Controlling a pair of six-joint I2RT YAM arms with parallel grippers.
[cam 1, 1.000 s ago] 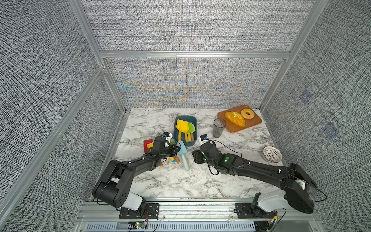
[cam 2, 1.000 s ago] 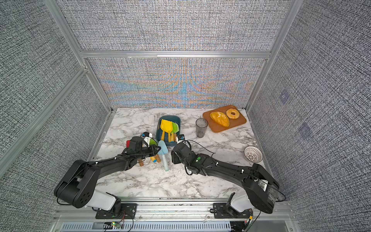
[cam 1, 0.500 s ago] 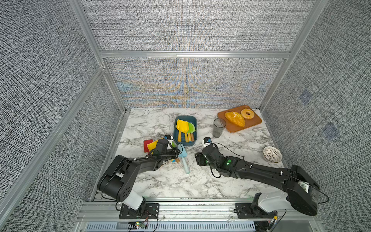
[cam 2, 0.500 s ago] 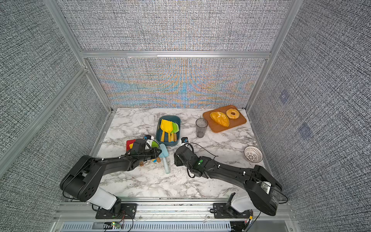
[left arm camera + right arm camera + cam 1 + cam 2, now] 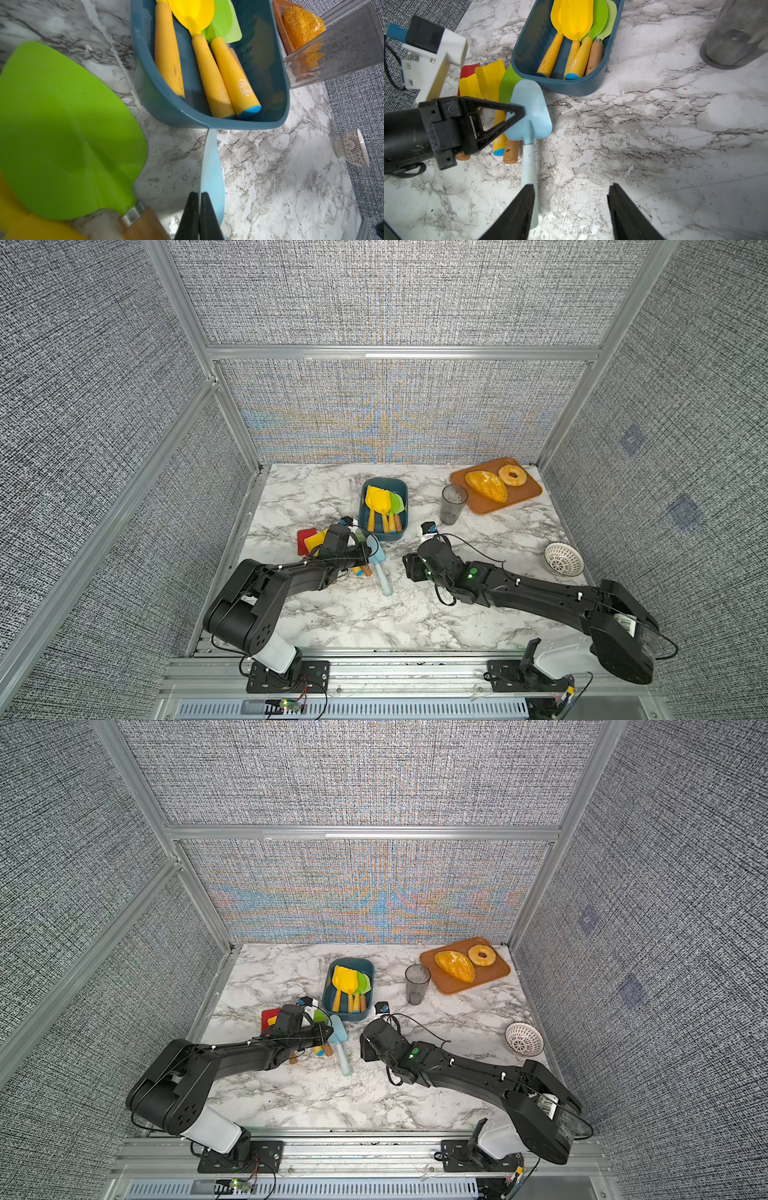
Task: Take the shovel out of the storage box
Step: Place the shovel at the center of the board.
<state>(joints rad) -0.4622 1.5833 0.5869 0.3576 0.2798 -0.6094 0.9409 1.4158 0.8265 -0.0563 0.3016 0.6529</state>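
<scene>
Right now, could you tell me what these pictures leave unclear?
- Pale green wooden-handled shovel in the dark teal plastic storage box: blade mostly under neighbours, every view.
- Red plastic shovel: handle under the left arm, top views.
- Left tool: whether it pinches the pale blue shovel's blade; fingers hide contact, wrist views.

Both top views look steeply down from high over the front edge toward the back wall, far off; each wrist view sits low and close over the marble table, facing the storage box; all four share it.
</scene>
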